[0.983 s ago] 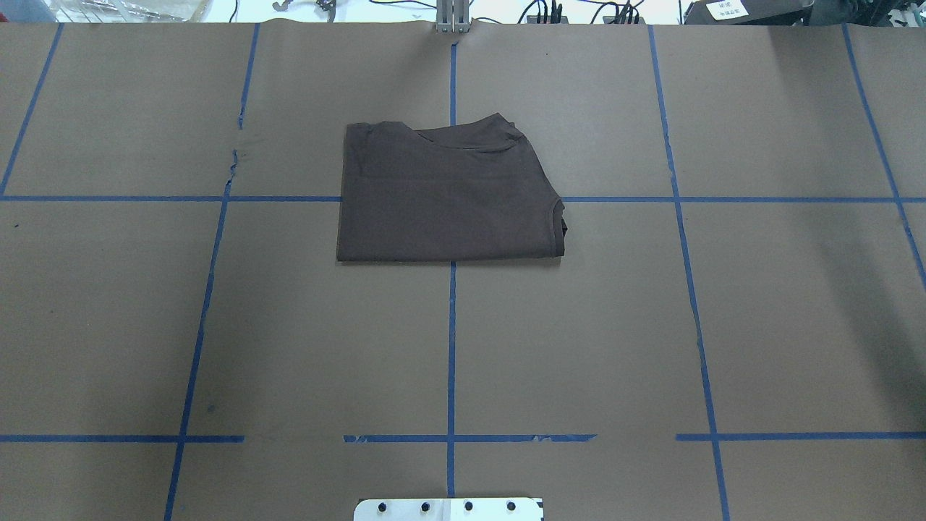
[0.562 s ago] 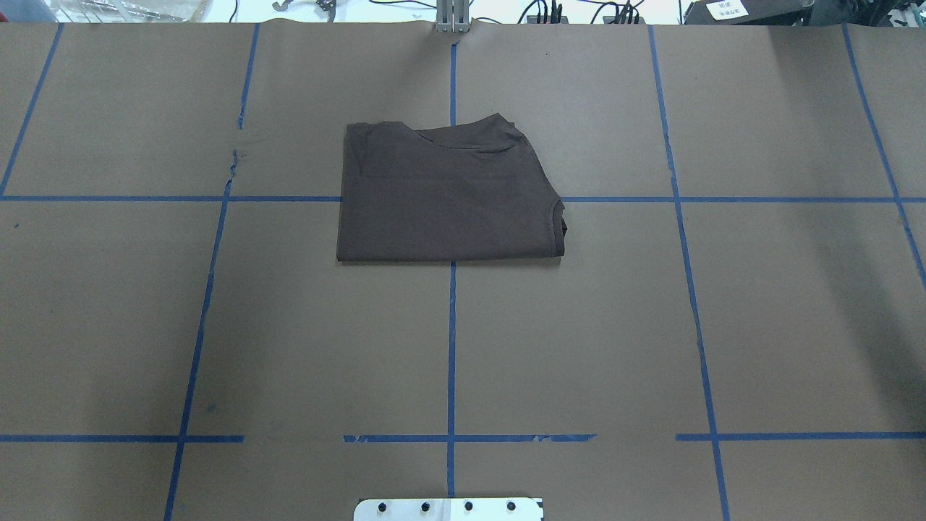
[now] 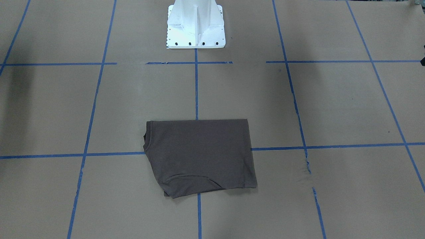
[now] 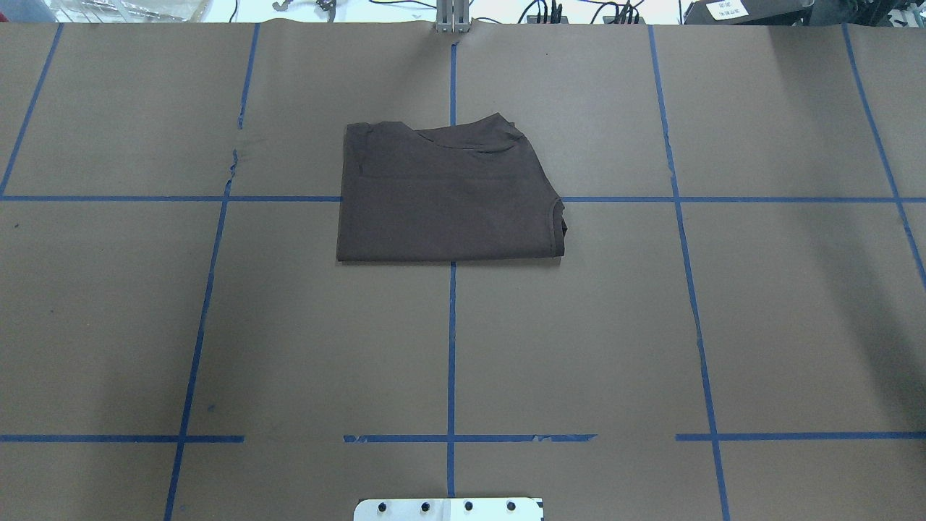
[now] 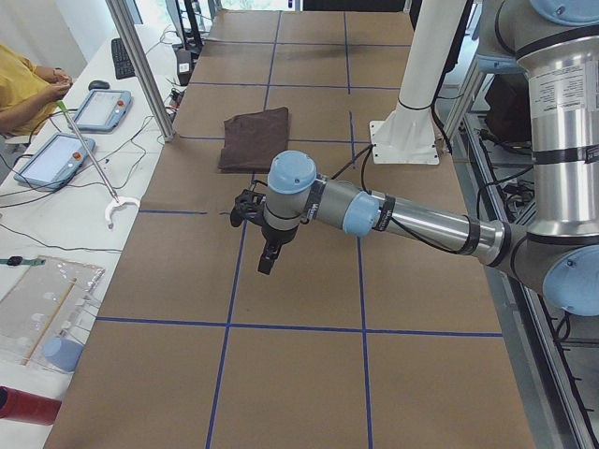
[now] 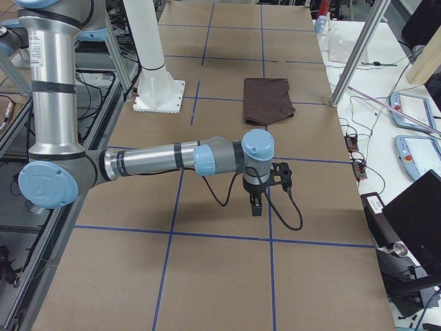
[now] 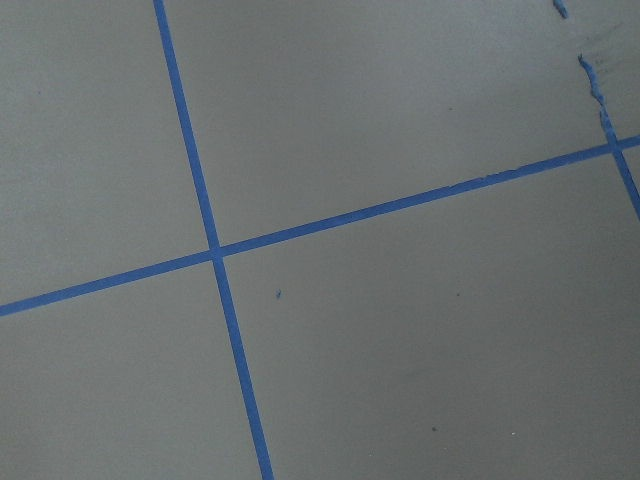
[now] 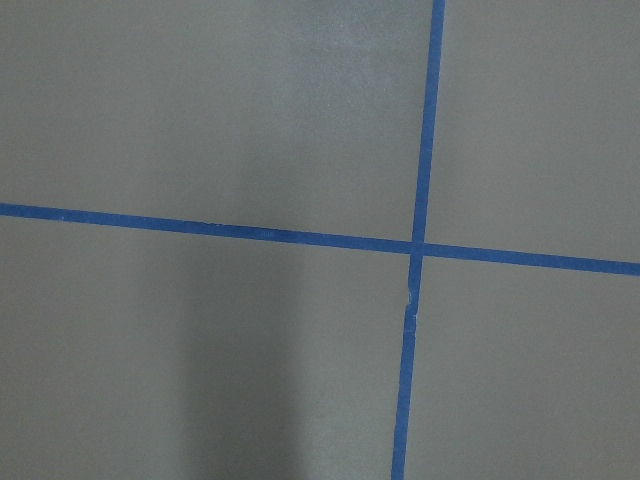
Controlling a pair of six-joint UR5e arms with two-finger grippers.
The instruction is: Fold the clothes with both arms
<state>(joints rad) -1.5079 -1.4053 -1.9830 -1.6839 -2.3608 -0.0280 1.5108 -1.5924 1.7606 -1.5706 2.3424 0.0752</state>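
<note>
Brown paper [image 4: 579, 325] is crossed by blue tape [image 4: 451, 347]. Folded shirt [image 4: 448, 195] is found well apart from the fingers of left gripper [image 5: 268, 258] and right gripper [image 6: 256, 205]; finger spacing cannot be told.

Table [image 4: 796, 325], brown paper cover, blue tape grid [image 4: 451, 347] (torn in places). Side bench [image 5: 65, 238]: near tablet [image 5: 51, 159], far tablet [image 5: 101, 108], keyboard [image 5: 122, 56], white hook tool [image 5: 120, 211], red bottle [image 5: 23, 407]. Person [image 5: 21, 89] in yellow.

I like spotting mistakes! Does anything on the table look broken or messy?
Yes, a little. In the overhead view, the blue tape line left of the folded dark brown T-shirt is torn and crooked, with a gap. The shirt lies flat, though its collar end slants instead of making a neat rectangle.
</note>
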